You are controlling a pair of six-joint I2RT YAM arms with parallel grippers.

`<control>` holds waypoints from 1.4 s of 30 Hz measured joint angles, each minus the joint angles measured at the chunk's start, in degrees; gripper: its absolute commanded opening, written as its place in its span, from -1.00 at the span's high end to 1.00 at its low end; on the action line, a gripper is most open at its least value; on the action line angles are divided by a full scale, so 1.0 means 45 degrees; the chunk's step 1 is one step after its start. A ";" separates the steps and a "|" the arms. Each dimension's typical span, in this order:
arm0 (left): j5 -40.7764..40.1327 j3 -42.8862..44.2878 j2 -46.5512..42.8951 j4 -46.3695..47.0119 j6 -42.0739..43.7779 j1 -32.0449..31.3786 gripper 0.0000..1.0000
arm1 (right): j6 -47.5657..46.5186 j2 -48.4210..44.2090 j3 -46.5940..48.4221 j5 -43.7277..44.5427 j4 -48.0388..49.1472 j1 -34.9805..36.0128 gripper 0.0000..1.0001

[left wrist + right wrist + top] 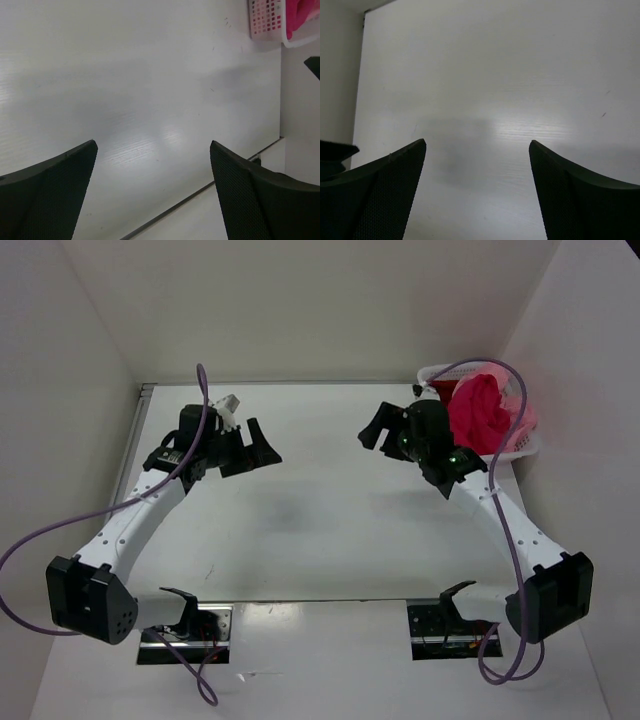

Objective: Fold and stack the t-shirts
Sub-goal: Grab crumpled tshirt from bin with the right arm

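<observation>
Plainly, two arms reach out above the table [320, 530], and each gripper's jaws stand wide apart with nothing between them. The left gripper [152, 145] hangs over the surface toward the far left corner. The right gripper [477, 143] hangs toward the far right, near the one basket [528, 448]. That white lattice basket sits in the far right corner of the table. The t-shirts [490, 415] lie heaped inside it. One bright crimson-pink shirt [476, 410] bulges on top, and one lighter pink shirt [527, 418] shows along its right side. Whether more lie beneath them cannot be told.
</observation>
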 measured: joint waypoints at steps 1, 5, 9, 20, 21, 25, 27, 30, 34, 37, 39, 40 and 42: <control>0.0170 0.0000 0.0015 0.0073 0.0034 0.0034 -1.00 | 0.0000 0.0083 0.0136 -0.0019 -0.0044 -0.0253 -0.77; 0.0923 0.0000 0.0024 0.0345 0.0248 0.0049 -0.93 | 0.0005 0.0151 0.0311 -0.0141 -0.0136 -0.1608 -0.14; 0.1821 -0.0005 0.0121 0.0933 0.0262 0.0058 -0.29 | -0.0238 0.0806 0.1263 0.0180 -0.0379 -0.2302 0.73; 0.2181 0.0121 0.0714 0.1467 0.0287 -0.0418 0.67 | -0.0602 0.5280 0.5061 0.1399 -0.0937 -0.6645 0.60; 0.2152 0.0121 0.0680 0.1511 0.0282 -0.0481 0.40 | -0.0656 0.5717 0.5469 0.1549 -0.1073 -0.7023 0.31; 0.2055 0.0044 0.0554 0.1535 0.0291 -0.0544 -0.05 | -0.0821 0.6649 0.6198 0.2098 -0.1127 -0.7431 -0.06; 0.1996 -0.0039 0.0452 0.1496 0.0287 -0.0544 -0.11 | -0.0918 0.6873 0.6198 0.2166 -0.1190 -0.7422 -0.10; 0.1846 -0.0068 0.0398 0.1491 0.0321 -0.0568 -0.14 | -0.1001 0.7329 0.6198 0.2220 -0.1185 -0.7422 -0.13; 0.1666 -0.0136 0.0398 0.1491 0.0340 -0.0685 -0.17 | -0.1059 0.8228 0.6203 0.2283 -0.1180 -0.7422 -0.13; 0.1603 -0.0223 0.0398 0.1423 0.0340 -0.0719 -0.17 | -0.1151 0.9015 0.6431 0.2220 -0.1229 -0.7422 -0.13; 0.1574 -0.0233 0.0398 0.1375 0.0335 -0.0729 -0.17 | -0.1229 0.9559 0.6844 0.2098 -0.1219 -0.7422 -0.08; 0.1569 -0.0233 0.0398 0.1365 0.0335 -0.0724 -0.17 | -0.1268 0.9758 0.7048 0.2030 -0.1219 -0.7422 -0.03; 0.1535 -0.0233 0.0398 0.1355 0.0340 -0.0777 -0.17 | -0.1384 0.9976 0.7305 0.1880 -0.1214 -0.7422 0.34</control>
